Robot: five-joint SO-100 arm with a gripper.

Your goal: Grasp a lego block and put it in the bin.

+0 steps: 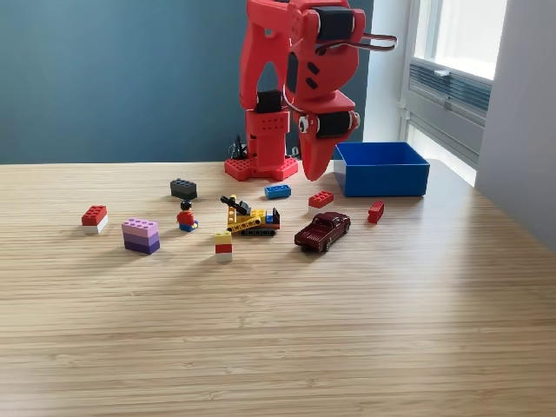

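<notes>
The red arm is folded up over its base [261, 167] at the back of the table. Its gripper [314, 170] points down, hangs just above the table left of the blue bin [382, 182], and looks shut with nothing in it. The bin is an open, low-walled box, and I see nothing in it from this angle. Lego blocks lie loose on the wood: a red brick [321, 199] just in front of the gripper, a blue brick [278, 191], a dark grey brick [183, 188], a small red brick [375, 211] and a red-and-white brick [94, 217].
Also on the table are a purple block stack [141, 234], a minifigure [187, 217], a yellow lego vehicle [252, 221], a yellow-red-white stack [223, 245] and a dark red toy car [322, 231]. A wall and window sill stand at the exterior view's right.
</notes>
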